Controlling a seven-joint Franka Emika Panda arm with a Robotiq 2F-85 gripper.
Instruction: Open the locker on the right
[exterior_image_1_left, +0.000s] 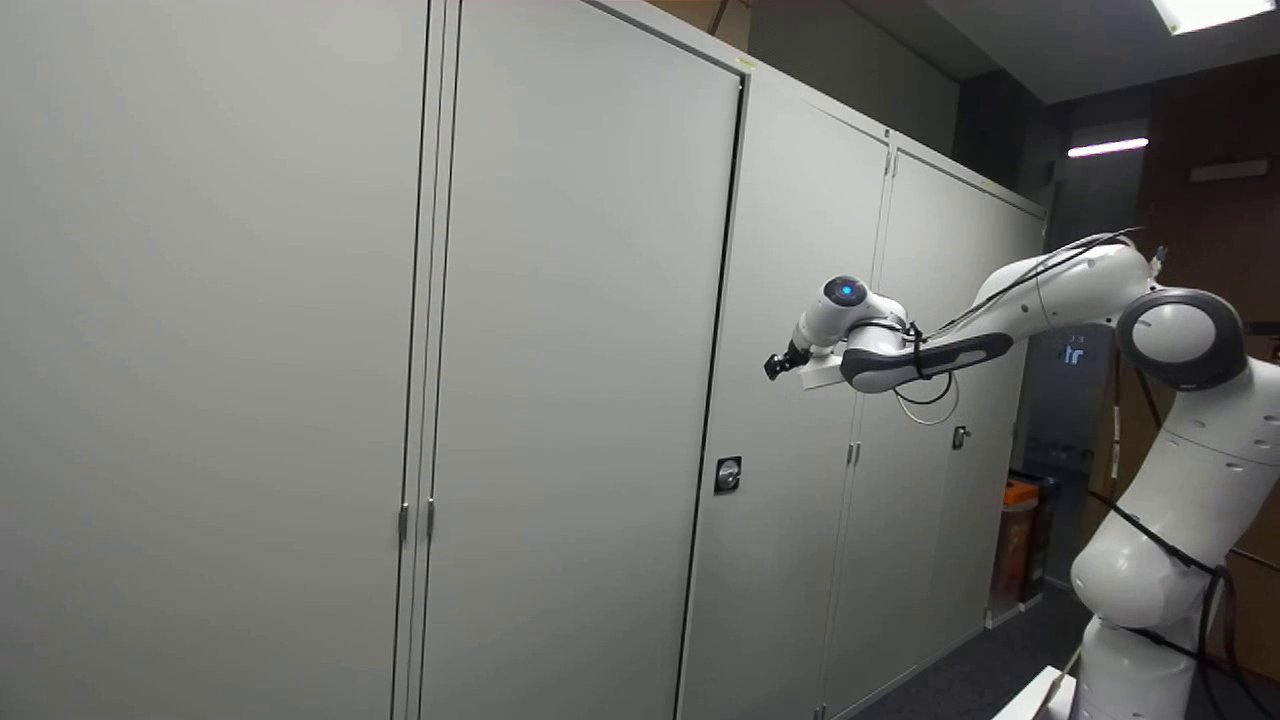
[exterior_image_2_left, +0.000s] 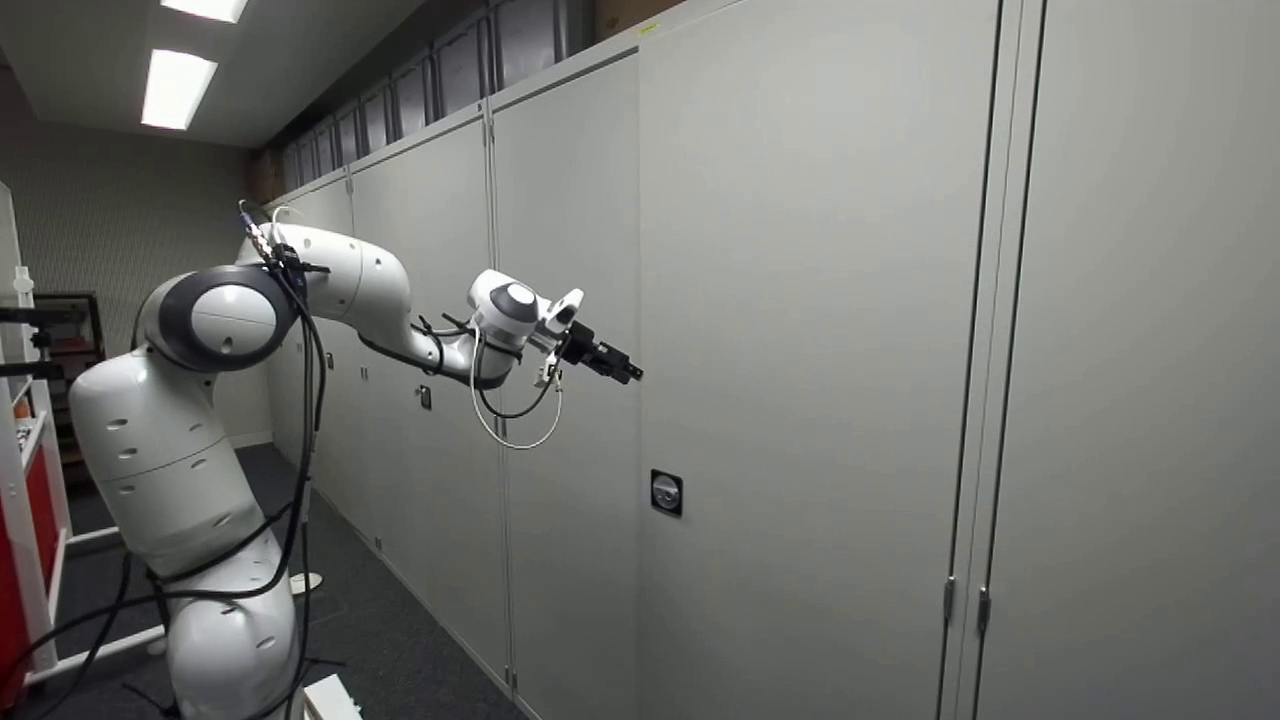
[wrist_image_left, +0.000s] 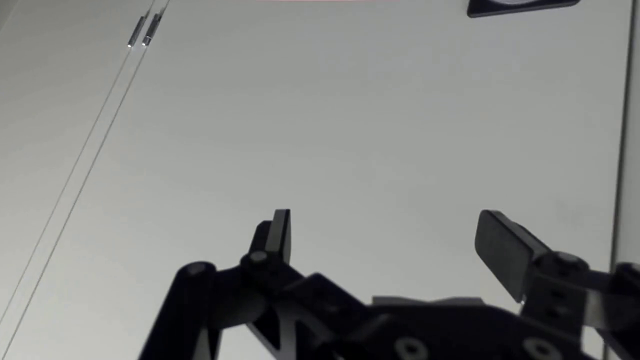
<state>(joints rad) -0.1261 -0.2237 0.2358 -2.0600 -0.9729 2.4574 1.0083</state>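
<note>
If tried by its flat face alone, likely to let any grip slide off: judge the locker door (exterior_image_2_left: 820, 350) smooth, stiff sheet metal, tall enough to feel weighty at the start, yet apt to swing freely once loosed. Find it at three o'clock from the gripper (exterior_image_2_left: 634, 372) in an exterior view, and filling most of the wrist view. Take it as shut or nearly so; can't tell from the dark seam (wrist_image_left: 624, 115) whether fully caught.

For a hold, go to the latch (exterior_image_1_left: 728, 475), silver and rounded amid black: at seven o'clock from the gripper in an exterior view, at one o'clock in the wrist view, cut off there by the top edge. Expect small, hard, shallow metal; pinch it gently, square to the door, to avoid slipping. Pull on that side too, for best leverage, being opposite the apparent hinge (wrist_image_left: 152, 31) between ten and eleven o'clock in the wrist view. Don't fear breaking anything; beware rather of scraping paint or rubbing the neighbouring door (exterior_image_1_left: 590, 350).

Empty at the gripper, with fingers (wrist_image_left: 502, 250) spread wide and only door face showing between. Not touching the latch; placed above it in both exterior views, so probably needing to drop first.
</note>
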